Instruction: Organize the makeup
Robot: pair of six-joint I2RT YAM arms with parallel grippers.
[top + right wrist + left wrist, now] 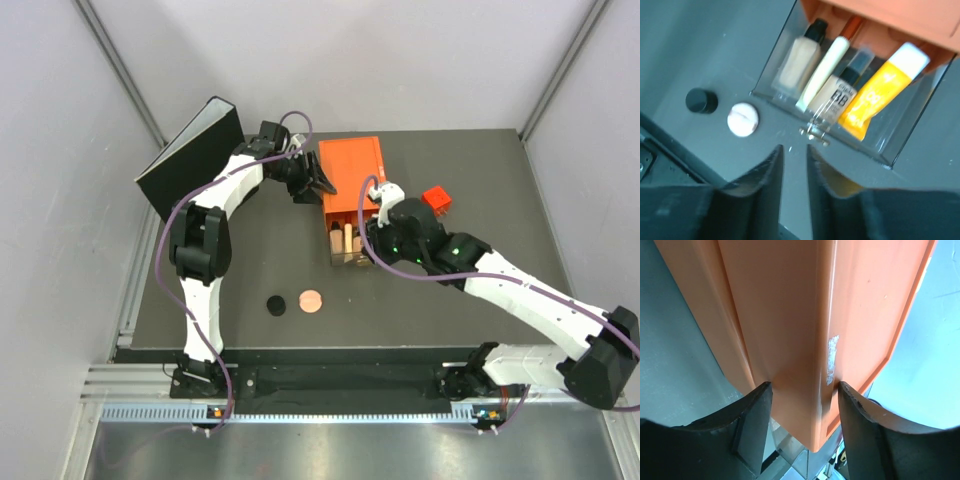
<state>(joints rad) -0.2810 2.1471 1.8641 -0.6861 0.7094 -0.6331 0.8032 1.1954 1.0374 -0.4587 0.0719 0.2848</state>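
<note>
A clear drawer (867, 150) is pulled out of the orange box (350, 170). In it lie a tan bottle with a black cap (800, 57), a slim beige tube (824, 72), a second tan bottle marked BB (837, 95) and an orange-yellow tube (880, 90). A black disc (276, 305) and a pinkish-copper disc (311, 300) lie on the table in front of the drawer. My right gripper (794, 150) hovers just short of the drawer's small metal handle (815, 132), open by a narrow gap, holding nothing. My left gripper (802, 390) straddles the orange box's corner (795, 340), its fingertips against both faces.
A small red cube (436, 200) sits right of the orange box. A black panel (190, 160) leans at the back left. Grey walls close in the table on three sides.
</note>
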